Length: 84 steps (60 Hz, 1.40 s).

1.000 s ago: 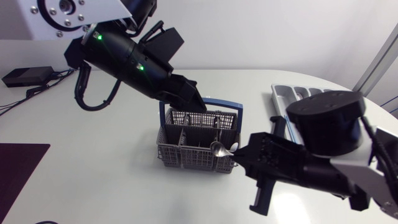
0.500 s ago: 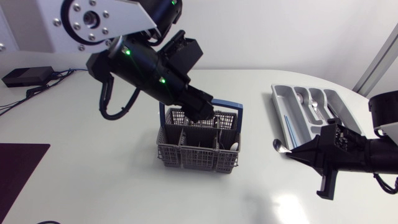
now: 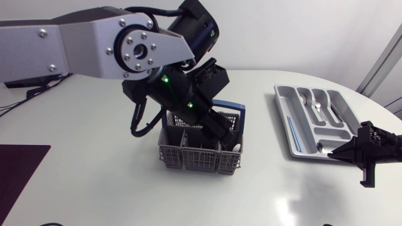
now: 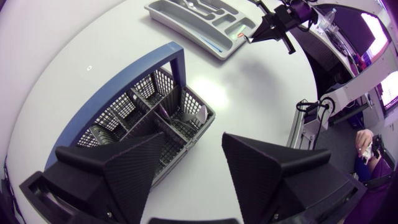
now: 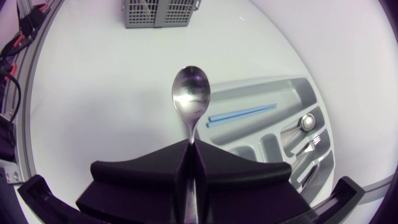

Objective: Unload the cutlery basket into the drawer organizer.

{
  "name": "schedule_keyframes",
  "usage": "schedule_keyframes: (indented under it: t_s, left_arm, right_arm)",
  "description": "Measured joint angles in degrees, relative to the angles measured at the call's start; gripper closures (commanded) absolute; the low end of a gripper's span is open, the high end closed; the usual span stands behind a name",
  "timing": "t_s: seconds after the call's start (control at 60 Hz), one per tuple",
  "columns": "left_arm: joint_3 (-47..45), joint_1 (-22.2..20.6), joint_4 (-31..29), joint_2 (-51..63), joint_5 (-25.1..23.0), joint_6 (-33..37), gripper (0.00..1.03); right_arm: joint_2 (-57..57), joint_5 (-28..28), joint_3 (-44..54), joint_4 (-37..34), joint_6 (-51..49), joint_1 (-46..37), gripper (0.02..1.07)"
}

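So far a few pieces [image 3: 316, 103] lie in the drawer organizer [image 3: 281, 100], my right gripper [image 5: 189, 144] is clenched on a spoon [image 5: 191, 93] held just beside it, and my left gripper [image 4: 194, 142] hangs spread wide above the cutlery basket [image 3: 188, 158], where at least one piece is left.

White tabletop [image 3: 94, 163] with a rounded far edge, evenly lit, a soft glare patch near its front. Left side: dark mat [image 3: 19, 169] at the near corner; black box [image 3: 25, 76] with cables [image 3: 39, 91] at the far edge.
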<state>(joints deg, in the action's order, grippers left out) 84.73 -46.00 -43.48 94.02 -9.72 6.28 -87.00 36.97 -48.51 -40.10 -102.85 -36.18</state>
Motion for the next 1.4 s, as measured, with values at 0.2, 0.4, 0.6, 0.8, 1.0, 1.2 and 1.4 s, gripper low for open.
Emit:
schedule_keyframes:
  t_s: [0.2, 0.4, 0.6, 0.8, 1.0, 1.2, 1.4]
  left_arm:
    - [0.0, -0.7, 0.8, 1.9, 1.7, 0.3, 0.37]
    - [0.0, -1.6, 1.9, 3.6, 3.0, 1.3, 0.37]
    - [0.0, -1.8, 2.6, 4.4, 3.0, 1.5, 0.37]
    - [0.0, -2.8, 3.7, 5.5, 3.2, 1.5, 0.37]
    - [0.1, -3.8, 4.1, 7.8, 3.2, 1.5, 0.39]
    - [0.1, -4.1, 7.1, 8.9, 3.2, 1.4, 0.46]
    - [0.1, -4.1, 9.0, 9.9, 3.2, 1.2, 0.54]
  right_arm:
    - [-9.8, -3.9, -9.8, -0.2, -6.6, -2.8, 0.91]
    - [-16.3, -9.5, -16.8, 0.7, -8.4, -2.9, 0.8]
    - [-19.6, -11.8, -17.6, 4.1, -8.4, -2.2, 0.74]
    - [-15.7, -9.5, -14.7, 4.6, -6.2, -2.0, 0.52]
    - [-8.2, -7.2, -7.0, 6.9, -2.6, -0.6, 0.43]
    - [-0.3, -3.7, 1.1, 7.1, -0.3, -0.2, 0.43]
    - [6.1, -1.5, 7.1, 7.1, 0.9, 0.8, 0.43]
